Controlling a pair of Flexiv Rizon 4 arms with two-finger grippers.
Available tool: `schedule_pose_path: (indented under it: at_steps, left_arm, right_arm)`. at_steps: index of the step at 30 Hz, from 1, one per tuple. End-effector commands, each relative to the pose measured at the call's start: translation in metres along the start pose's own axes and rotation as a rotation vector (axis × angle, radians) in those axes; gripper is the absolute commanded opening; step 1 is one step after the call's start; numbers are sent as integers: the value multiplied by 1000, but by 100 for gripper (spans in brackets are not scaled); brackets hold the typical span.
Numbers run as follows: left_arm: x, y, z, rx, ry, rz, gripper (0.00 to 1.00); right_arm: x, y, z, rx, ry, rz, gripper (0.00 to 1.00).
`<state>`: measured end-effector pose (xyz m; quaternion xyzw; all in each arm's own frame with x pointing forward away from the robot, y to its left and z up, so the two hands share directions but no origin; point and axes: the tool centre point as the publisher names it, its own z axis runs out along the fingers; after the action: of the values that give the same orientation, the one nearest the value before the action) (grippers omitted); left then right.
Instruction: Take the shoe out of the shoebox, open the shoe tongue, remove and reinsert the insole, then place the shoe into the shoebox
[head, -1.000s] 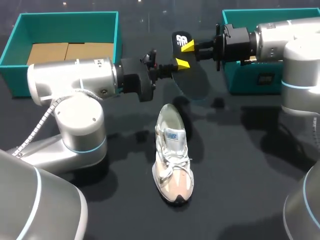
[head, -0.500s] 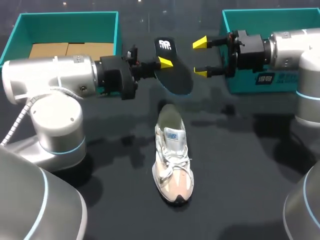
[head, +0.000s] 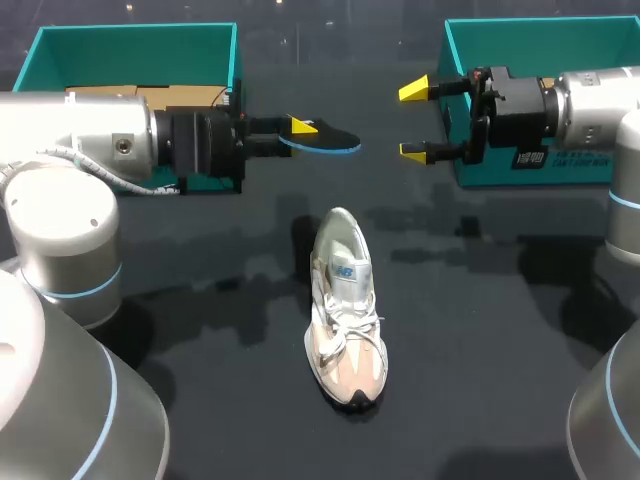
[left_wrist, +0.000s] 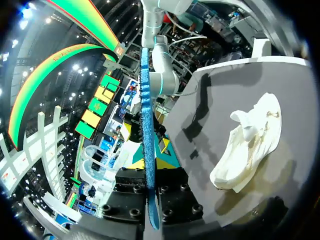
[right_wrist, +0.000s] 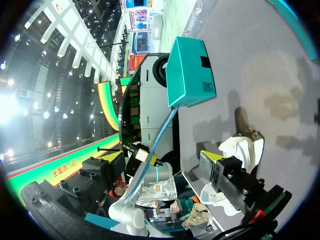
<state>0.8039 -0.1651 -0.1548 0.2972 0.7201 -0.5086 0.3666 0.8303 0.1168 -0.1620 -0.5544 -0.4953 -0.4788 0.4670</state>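
1. Your left gripper (head: 297, 128) is clamped on the insole (head: 328, 141). It holds the insole flat, sticking out ahead of the fingers, blue edge showing.
2. Your right gripper (head: 418, 121) is spread wide and holds nothing. It faces the insole's free end across a gap.
3. The shoe (head: 345, 310) stands on the table (head: 480, 350), nearer the robot than both grippers and touching neither. Its heel points toward them, and bare table lies on both its sides.
4. The left box (head: 130, 40), with cardboard (head: 100, 100) inside, sits behind your left arm. The right box (head: 500, 30) sits behind your right gripper. A lane of bare table runs between the boxes.
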Motion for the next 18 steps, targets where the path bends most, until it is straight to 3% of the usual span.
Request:
schedule_pose_path:
  at_steps: [1, 4, 8, 10, 12, 14, 18]
  left_arm:
    - [-5, -2, -1, -11, 115, -107, 0]
    - [-7, -4, 0, -29, 128, -173, 0]
    - [-20, -8, 4, -177, 197, -531, 0]
    - [-27, -8, 4, -221, 260, -691, 0]
    - [-33, -11, 2, -247, 396, -893, 0]
    - [-41, -15, -3, -215, 549, -1041, 0]
    - [-41, -15, -3, -215, 549, -1041, 0]
  right_arm:
    - [0, 0, 0, 0, -2, 1, 100]
    - [0, 0, 0, 0, -2, 1, 100]
    - [0, 0, 0, 0, -2, 1, 100]
    - [0, 0, 0, 0, -2, 1, 100]
    - [0, 0, 0, 0, -2, 1, 100]
    - [0, 0, 0, 0, -2, 1, 100]
    - [0, 0, 0, 0, -2, 1, 100]
